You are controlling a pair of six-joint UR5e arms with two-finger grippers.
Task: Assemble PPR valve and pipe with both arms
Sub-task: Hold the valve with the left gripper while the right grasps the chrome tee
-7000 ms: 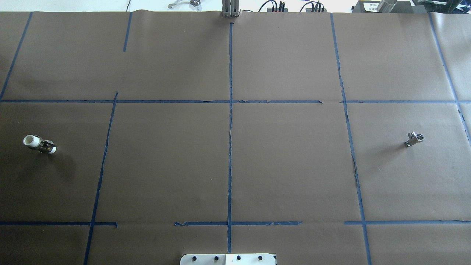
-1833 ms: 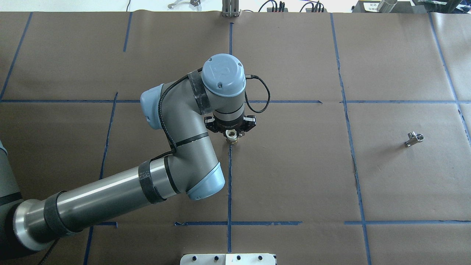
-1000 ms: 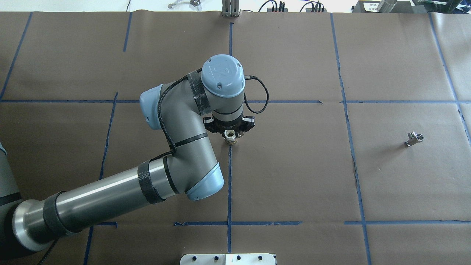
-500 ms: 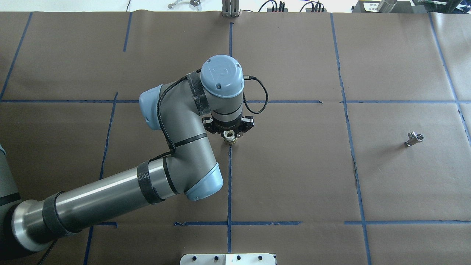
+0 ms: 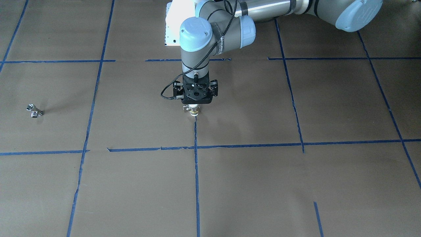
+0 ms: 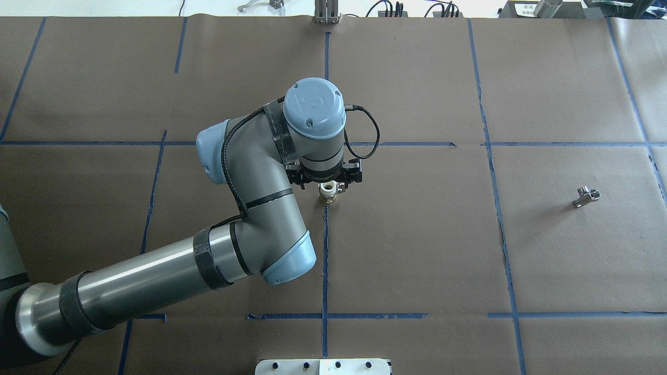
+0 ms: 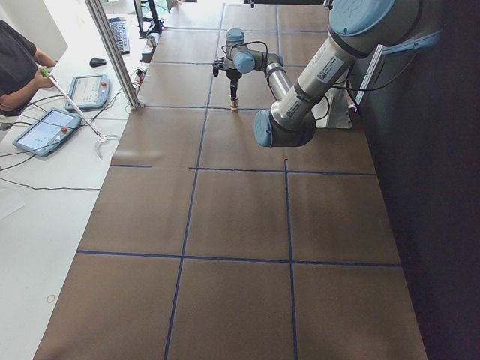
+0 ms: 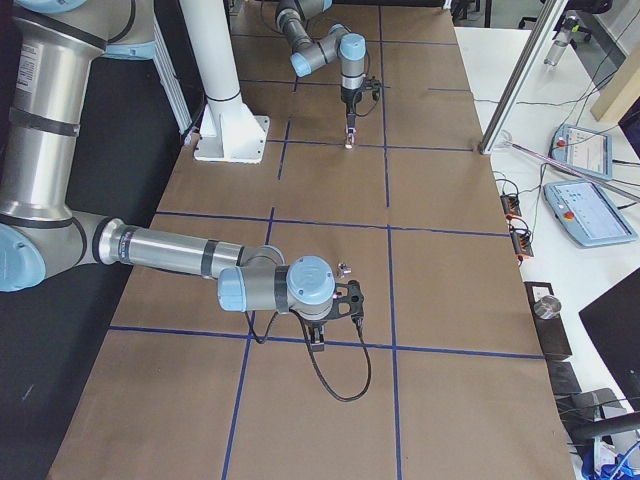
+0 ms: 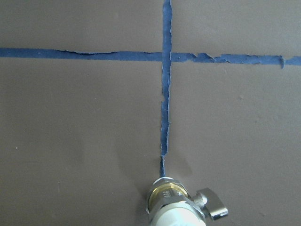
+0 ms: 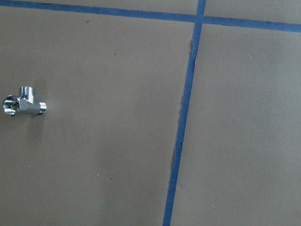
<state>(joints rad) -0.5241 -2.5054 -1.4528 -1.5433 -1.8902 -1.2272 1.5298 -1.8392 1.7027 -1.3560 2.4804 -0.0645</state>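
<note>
The PPR valve [image 6: 328, 192] stands upright on the brown paper at the table's middle, on a blue tape line, white end up and handle to the side. It also shows in the front view [image 5: 194, 112] and low in the left wrist view [image 9: 176, 207]. My left gripper [image 6: 326, 182] points straight down over it, with the jaws apart on either side. The chrome pipe [image 6: 586, 197] lies alone at the far right and shows in the right wrist view [image 10: 23, 106]. My right gripper [image 8: 318, 345] hovers near the pipe [image 8: 343, 267]; I cannot tell whether it is open or shut.
Brown paper with a blue tape grid covers the table. The white pedestal base [image 6: 323, 367] sits at the near edge. Teach pendants [image 8: 585, 155] and an operator [image 7: 19, 60] are beyond the far edge, next to an aluminium post [image 7: 112, 52].
The left arm brought the valve from the far left to the centre and lowered it. In the last half second its jaws spread apart and more of the valve's white top shows.
</note>
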